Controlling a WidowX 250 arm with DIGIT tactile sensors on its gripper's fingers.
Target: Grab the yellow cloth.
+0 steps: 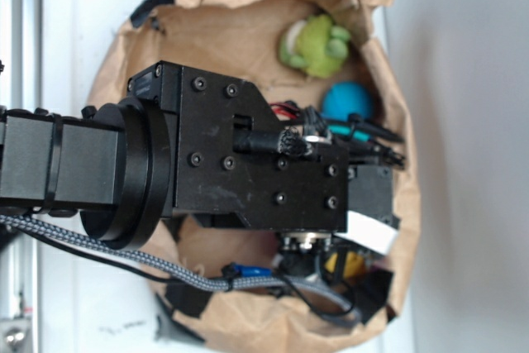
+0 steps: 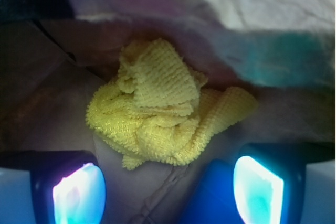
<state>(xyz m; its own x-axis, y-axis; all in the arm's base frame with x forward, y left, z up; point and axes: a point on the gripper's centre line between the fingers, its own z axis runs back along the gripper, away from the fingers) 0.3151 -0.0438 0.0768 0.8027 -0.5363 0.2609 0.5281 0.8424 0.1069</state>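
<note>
Contents include one yellow cloth (image 2: pixel 160 111), one green plush toy (image 1: pixel 314 45) and one teal ball (image 1: pixel 347 101), all held in one brown paper bag (image 1: pixel 240 35). In the exterior view the plush is seen at about one o'clock in the bag, with the ball just beside it toward three o'clock. The black arm (image 1: pixel 240 150) is stretched in from nine o'clock and is hung over the bag, so that most of its floor is hidden. In the wrist view the gripper (image 2: pixel 168 187) is pointed down into the bag, its two fingers (image 2: pixel 79 192) spread well apart and nothing clasped between them. The crumpled cloth lies at twelve o'clock of the fingertips, untouched, against the bag's wall.
</note>
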